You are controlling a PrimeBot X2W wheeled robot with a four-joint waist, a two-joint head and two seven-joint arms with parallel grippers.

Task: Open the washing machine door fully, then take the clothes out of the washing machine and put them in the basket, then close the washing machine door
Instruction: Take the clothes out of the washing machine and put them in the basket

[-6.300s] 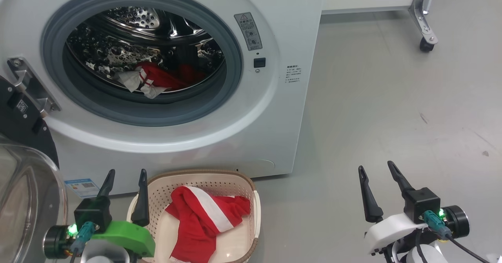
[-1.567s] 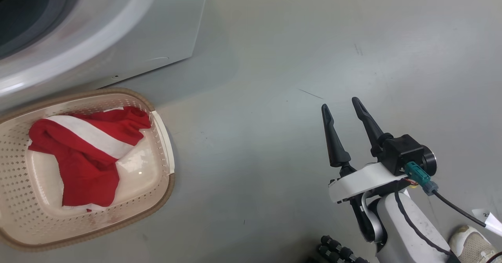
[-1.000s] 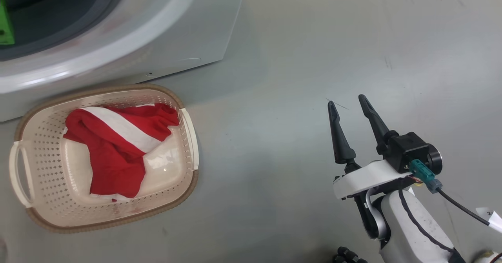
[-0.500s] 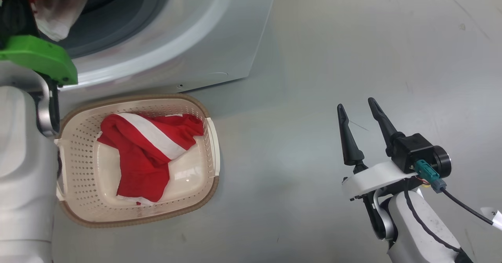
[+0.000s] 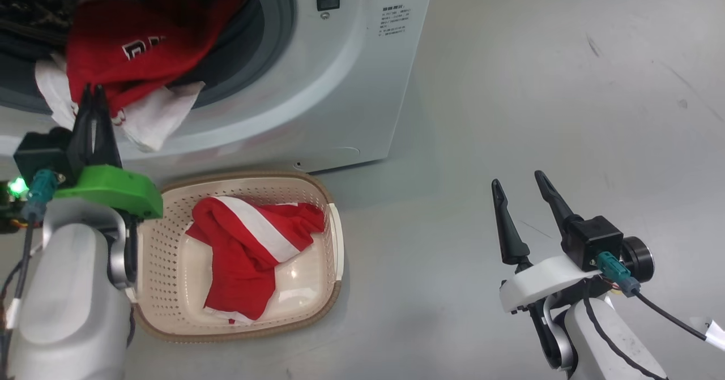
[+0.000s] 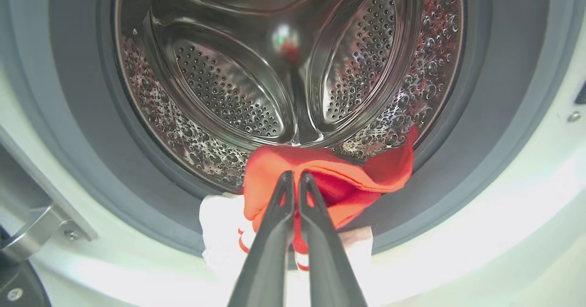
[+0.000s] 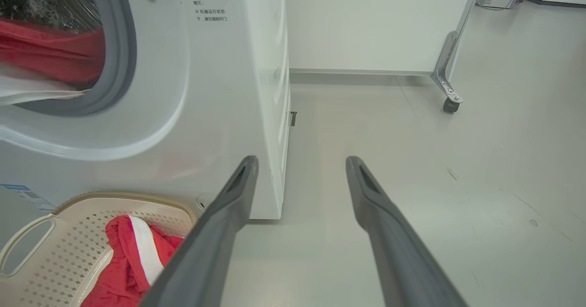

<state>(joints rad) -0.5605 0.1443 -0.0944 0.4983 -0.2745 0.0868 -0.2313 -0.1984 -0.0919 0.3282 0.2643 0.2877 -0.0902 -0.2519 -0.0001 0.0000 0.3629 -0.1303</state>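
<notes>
Left gripper (image 5: 93, 92) is clamped shut on the red-and-white clothes (image 5: 133, 51) hanging over the washing machine (image 5: 340, 85) gasket lip. The basket (image 5: 243, 176) lies directly below, slightly to the right, nearest this arm. Right gripper (image 5: 517, 177) stands wide open, empty, well apart.

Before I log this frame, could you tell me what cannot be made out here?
- Door, left wrist view: cut off at the corner; how far open is unclear.
- Drum, left wrist view: front floor hidden by the red garment.
- Lettering, head view: partly folded under.
- Washer label, head view: print too small.
</notes>
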